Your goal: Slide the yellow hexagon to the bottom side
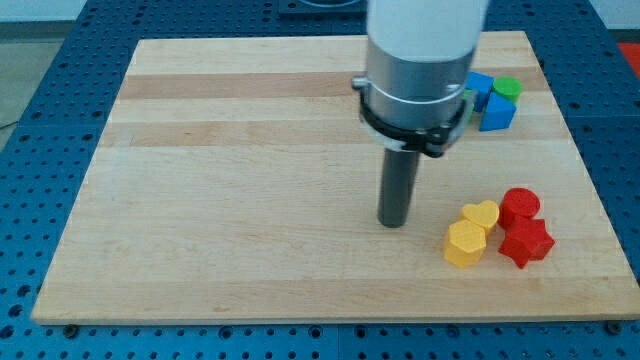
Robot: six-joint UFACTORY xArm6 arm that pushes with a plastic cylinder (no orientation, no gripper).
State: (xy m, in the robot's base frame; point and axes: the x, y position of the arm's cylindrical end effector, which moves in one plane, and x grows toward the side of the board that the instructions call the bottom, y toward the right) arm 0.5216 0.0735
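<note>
The arm's pale housing (pixel 425 50) is cut off by the view's top edge. A blue block (pixel 479 86) and a green block (pixel 508 88) at the view's upper right are partly hidden behind it and behind a blue cube (pixel 497 113); their shapes cannot be made out.

Pale wooden board (pixel 250 150), blue perforated table (pixel 60 60) around it — even light

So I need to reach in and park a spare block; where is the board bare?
Bare: everything on the view's left of my tip. Crowded: the view's right, with the yellow hexagon, yellow heart, red star and red block clustered low, and blue blocks and a green block near the top.
</note>
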